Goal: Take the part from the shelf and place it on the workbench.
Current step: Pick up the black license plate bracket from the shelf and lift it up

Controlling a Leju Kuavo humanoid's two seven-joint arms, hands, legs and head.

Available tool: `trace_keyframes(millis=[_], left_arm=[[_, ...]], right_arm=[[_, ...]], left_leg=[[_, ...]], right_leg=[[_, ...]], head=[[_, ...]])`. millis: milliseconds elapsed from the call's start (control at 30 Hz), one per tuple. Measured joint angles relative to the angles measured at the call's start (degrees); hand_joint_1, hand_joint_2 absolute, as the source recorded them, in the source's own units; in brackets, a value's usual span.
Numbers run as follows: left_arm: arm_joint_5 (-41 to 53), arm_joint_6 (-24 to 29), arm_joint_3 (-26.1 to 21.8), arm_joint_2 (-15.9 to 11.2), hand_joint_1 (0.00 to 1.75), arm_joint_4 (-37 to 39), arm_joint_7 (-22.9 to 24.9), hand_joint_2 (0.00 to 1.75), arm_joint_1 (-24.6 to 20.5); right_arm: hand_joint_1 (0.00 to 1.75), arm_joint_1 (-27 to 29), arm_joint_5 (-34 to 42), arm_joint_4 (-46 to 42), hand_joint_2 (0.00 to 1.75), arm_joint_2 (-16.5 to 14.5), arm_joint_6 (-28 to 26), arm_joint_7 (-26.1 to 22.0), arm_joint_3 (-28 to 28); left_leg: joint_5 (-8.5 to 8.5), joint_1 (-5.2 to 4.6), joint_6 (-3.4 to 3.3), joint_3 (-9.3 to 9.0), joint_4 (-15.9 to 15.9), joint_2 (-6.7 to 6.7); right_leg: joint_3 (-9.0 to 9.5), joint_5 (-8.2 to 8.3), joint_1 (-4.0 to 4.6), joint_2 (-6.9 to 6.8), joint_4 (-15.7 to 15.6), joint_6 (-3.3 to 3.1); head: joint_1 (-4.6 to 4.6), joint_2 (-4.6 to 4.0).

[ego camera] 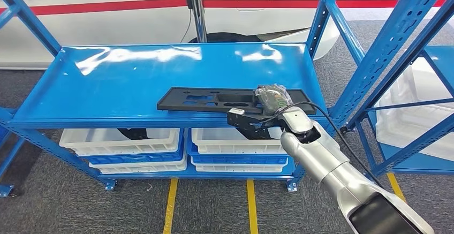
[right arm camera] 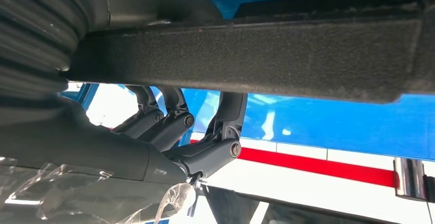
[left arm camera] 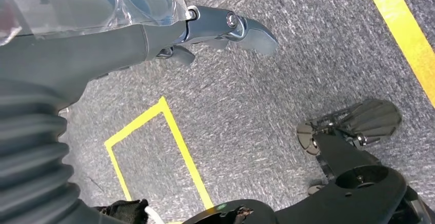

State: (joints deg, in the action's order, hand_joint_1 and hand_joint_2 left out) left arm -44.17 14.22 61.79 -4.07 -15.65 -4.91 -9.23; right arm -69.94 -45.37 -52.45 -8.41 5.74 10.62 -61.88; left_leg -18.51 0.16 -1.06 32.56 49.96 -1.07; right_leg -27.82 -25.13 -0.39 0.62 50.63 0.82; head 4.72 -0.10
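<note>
Presently the right hand grips the black part's end on the blue shelf; white bins sit below, a white vehicle behind. Left hand holds nothing, fingers extended.

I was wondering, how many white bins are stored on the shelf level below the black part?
4: two stacked on the left and two stacked on the right, under the black part. Others behind may be hidden.

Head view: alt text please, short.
The right hand grips the near right end of a long flat black part lying on a blue shelf. White bins sit on the tier below.
</note>
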Motion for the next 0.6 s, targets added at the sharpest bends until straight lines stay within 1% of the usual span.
trace_keyframes(millis=[433,600], left_arm=[[1.6,1.1,0.0,0.0,0.00,0.0,0.8,1.75,-0.5],[2.2,1.4,0.0,0.0,0.00,0.0,1.0,1.75,-0.5]], right_arm=[[1.75,1.8,-3.0,-3.4,1.75,1.9,-1.6,0.4,0.0],[1.75,3.0,-5.0,-5.0,1.75,2.8,-3.3,0.5,0.0]], left_leg=[[0.00,0.00,0.00,-0.03,0.0,0.02],[0.00,0.00,0.00,-0.04,0.0,0.03]], right_leg=[[0.02,0.00,0.00,0.00,0.0,0.00],[0.02,0.00,0.00,0.00,0.0,0.00]], head=[[0.00,-0.01],[0.00,-0.01]])
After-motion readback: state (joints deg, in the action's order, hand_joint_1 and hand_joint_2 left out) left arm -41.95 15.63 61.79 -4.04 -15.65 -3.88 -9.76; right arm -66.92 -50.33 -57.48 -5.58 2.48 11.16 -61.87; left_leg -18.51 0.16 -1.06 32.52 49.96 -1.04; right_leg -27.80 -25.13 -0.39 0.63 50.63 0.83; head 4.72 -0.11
